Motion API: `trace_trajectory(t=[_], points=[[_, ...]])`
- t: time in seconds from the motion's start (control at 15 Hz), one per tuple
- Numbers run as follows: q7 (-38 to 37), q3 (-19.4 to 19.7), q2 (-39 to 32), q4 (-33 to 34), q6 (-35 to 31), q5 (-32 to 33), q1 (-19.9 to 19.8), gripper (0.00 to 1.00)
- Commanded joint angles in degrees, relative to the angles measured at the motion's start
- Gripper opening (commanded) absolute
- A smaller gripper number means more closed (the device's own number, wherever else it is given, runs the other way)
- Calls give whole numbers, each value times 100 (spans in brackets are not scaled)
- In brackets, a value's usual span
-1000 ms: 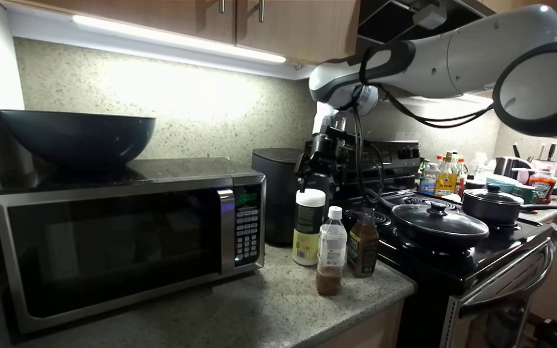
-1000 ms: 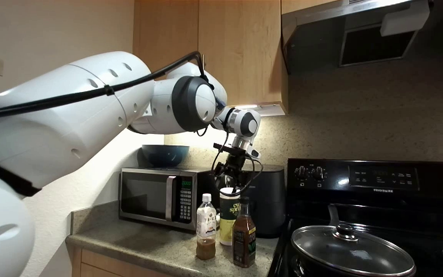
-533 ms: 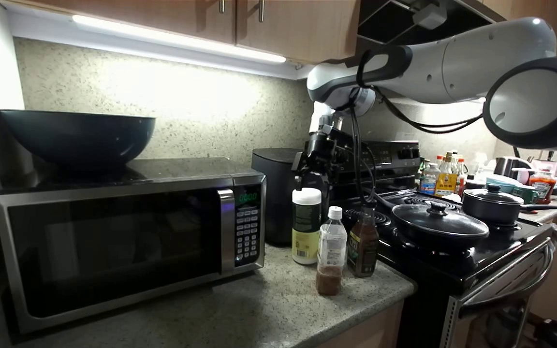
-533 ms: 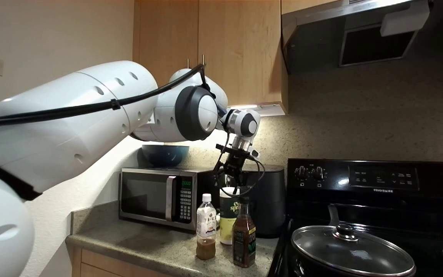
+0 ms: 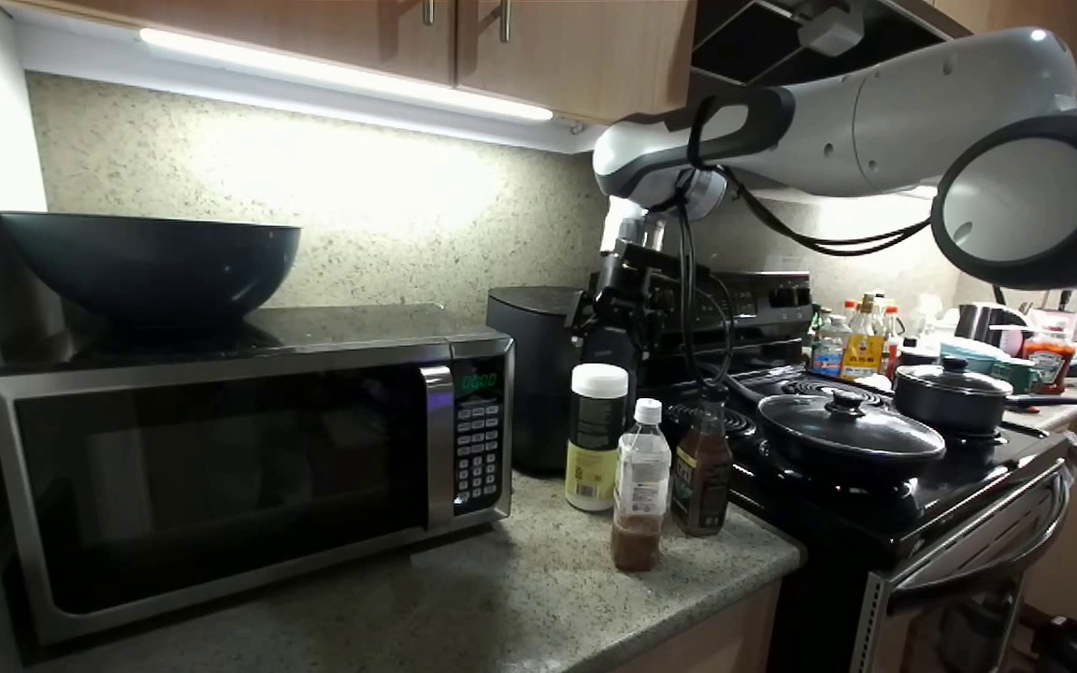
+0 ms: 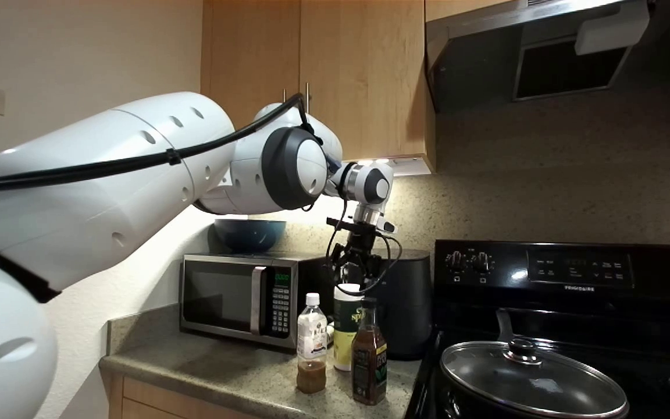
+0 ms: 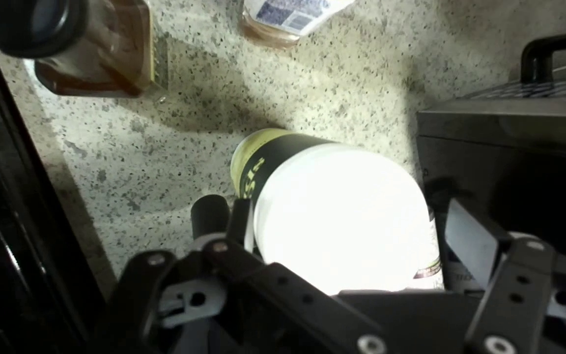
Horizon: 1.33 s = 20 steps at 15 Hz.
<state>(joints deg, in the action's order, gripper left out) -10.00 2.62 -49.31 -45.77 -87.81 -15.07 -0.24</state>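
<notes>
A tall canister with a white lid and a green and yellow label stands upright on the counter; it shows in both exterior views [image 5: 596, 439] [image 6: 345, 337] and in the wrist view [image 7: 342, 216]. My gripper [image 7: 356, 233] is open with its fingers on either side of the lid. The left finger in the wrist view is very close to the lid; I cannot tell if it touches. The right finger stands apart from it. In both exterior views the gripper [image 5: 609, 346] [image 6: 359, 270] is just above the lid, pointing down.
A clear bottle with brown liquid [image 5: 639, 495] and a dark sauce bottle [image 5: 702, 477] stand close in front of the canister. A black appliance [image 6: 405, 314] is behind it. A microwave [image 5: 239, 486] with a bowl [image 5: 146, 266] is beside it. The stove holds a lidded pan [image 5: 847, 439].
The arm's elbow has come lower. The gripper has swung more upright over the canister. The canister shifted slightly, then back, and its label has turned a little.
</notes>
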Motion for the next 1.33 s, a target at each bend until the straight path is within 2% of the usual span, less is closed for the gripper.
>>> trace_trajectory(t=[0.0,0.27,0.33,0.87,1.27], points=[[-586,278,289,-384,-300,226,211,100],[-810,425,195,-301,-30,370,359,100],[-614,354,22,-32,-121,257,266,100],[-266,298,-132,89,-116,245,246,100],[263,136,-179,133,-435,78,177,100]])
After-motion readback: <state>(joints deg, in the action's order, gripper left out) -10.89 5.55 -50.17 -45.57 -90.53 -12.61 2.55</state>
